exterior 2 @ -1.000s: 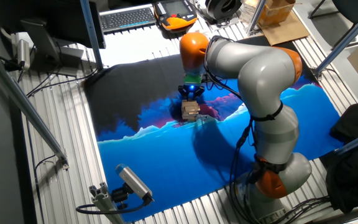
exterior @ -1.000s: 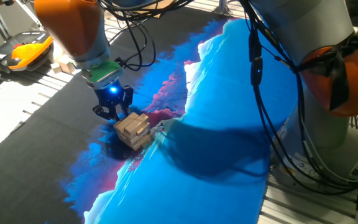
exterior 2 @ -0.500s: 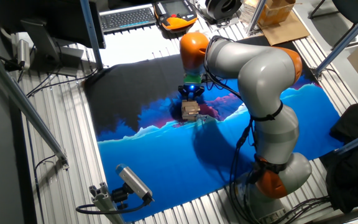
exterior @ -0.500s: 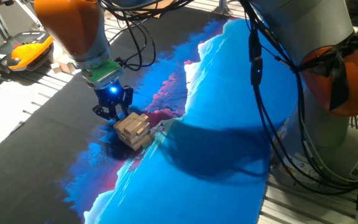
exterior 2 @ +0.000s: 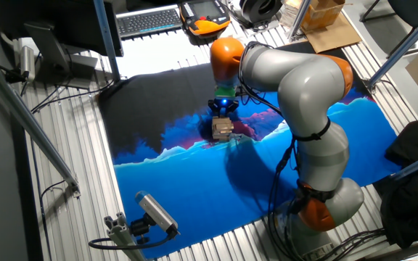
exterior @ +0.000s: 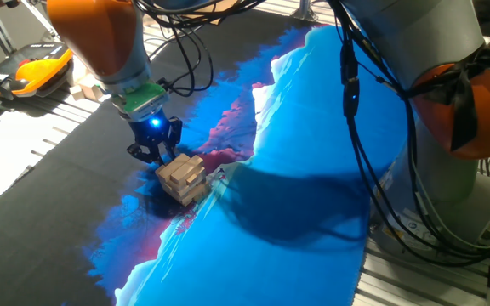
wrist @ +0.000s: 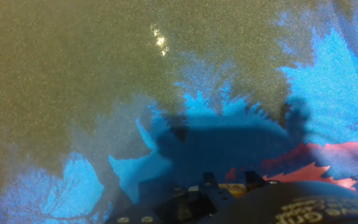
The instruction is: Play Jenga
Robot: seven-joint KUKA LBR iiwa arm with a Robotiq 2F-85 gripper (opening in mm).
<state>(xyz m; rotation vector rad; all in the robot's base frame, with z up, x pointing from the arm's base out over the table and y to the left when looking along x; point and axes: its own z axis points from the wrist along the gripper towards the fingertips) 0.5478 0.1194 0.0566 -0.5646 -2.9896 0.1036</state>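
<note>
Gripper point(exterior: 154, 154) poised low, right against the upper back edge of the Jenga point(exterior: 182, 178) tower; jaws part shut, nothing visibly held. Tower standing on the printed mat point(exterior: 313, 170), just ahead of the fingers (toward the blue). Shown in both fixed views; barely a sliver of wood in the hand view.

The tool point(exterior: 153, 151) stands close behind the Jenga tower point(exterior: 182, 178), so the tower's far side is hidden in one fixed view; whether the fingers touch the wood cannot be told; in the other fixed view the tower point(exterior 2: 222, 129) is too small to count its layers; in the hand view the tool point(wrist: 229, 186) is cut off by the bottom edge, blurred, its fingertips out of sight.
</note>
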